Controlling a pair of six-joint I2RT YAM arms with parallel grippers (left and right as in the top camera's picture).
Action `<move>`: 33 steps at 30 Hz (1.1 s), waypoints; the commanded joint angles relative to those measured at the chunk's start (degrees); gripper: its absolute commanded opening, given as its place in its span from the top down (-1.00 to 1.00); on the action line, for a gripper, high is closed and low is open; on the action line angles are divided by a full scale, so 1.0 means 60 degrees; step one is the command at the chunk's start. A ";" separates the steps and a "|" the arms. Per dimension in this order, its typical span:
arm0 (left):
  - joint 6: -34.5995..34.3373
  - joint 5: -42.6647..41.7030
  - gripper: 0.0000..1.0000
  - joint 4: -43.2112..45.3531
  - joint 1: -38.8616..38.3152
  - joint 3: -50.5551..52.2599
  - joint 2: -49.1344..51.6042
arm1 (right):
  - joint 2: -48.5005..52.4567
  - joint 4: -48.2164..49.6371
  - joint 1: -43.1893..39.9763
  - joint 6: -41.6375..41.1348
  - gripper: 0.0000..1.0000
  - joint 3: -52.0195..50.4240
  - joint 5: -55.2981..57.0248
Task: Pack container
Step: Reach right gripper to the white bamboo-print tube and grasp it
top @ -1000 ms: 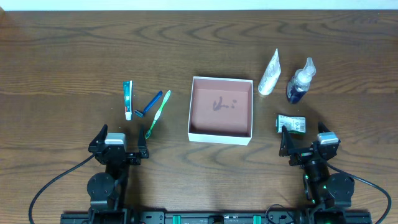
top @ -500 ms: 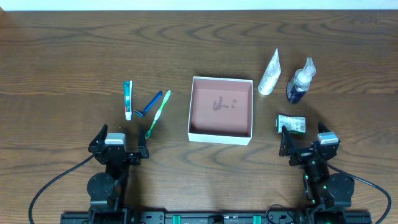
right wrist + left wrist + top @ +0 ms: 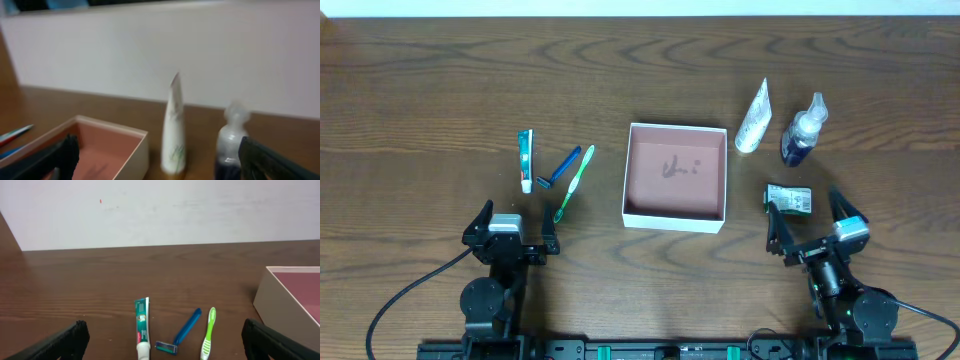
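Observation:
The container [image 3: 675,214], a shallow white-walled square box with a pinkish-brown floor and dark scribbles, stands at the table's middle; its corner shows in the left wrist view [image 3: 280,295] and it shows in the right wrist view [image 3: 107,136]. It holds nothing. Left of it lie a toothpaste tube [image 3: 525,160], a blue razor [image 3: 560,167] and a green toothbrush [image 3: 574,184]. Right of it stand a white tube [image 3: 753,117] and a spray bottle [image 3: 802,130]; a small green packet [image 3: 788,199] lies below them. My left gripper [image 3: 511,233] is open and empty near the front edge. My right gripper [image 3: 810,228] is open and empty just in front of the packet.
A white wall borders the table's far edge [image 3: 160,210]. Bare wood lies between the container and the items on each side. Cables run from both arm bases at the front.
The right gripper has lifted and tilted, with its fingers spread a little wider. The left arm and all the items have not moved.

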State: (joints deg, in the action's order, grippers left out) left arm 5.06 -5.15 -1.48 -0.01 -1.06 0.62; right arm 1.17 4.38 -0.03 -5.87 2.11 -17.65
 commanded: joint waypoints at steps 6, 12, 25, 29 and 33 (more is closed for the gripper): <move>0.0189 -0.0069 -0.96 -0.0361 0.0055 0.0138 -0.0047 | 0.3348 -0.1526 0.0098 0.0215 -0.99 0.3712 -0.0492; 0.0189 -0.0069 -0.96 -0.0361 0.0055 0.0138 -0.0047 | 0.8215 -0.4408 0.0098 0.0470 -0.98 0.8437 -0.0714; 0.0189 -0.0069 -0.96 -0.0357 0.0055 0.0138 -0.0047 | 1.4943 -0.7005 0.0127 0.0463 -0.99 1.3650 -0.2426; 0.0189 -0.0069 -0.96 -0.0357 0.0055 0.0138 -0.0047 | 1.5682 -0.6954 0.0138 0.0470 -0.73 1.3650 -0.2335; 0.0189 -0.0069 -0.96 -0.0361 0.0055 0.0138 -0.0047 | 1.6032 -0.7085 0.0248 0.0459 -0.61 1.3650 -0.1865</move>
State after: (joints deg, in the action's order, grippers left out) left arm 5.87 -5.13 -1.56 -0.01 -1.13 0.62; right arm 96.99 -37.85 0.21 -3.44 82.83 -29.78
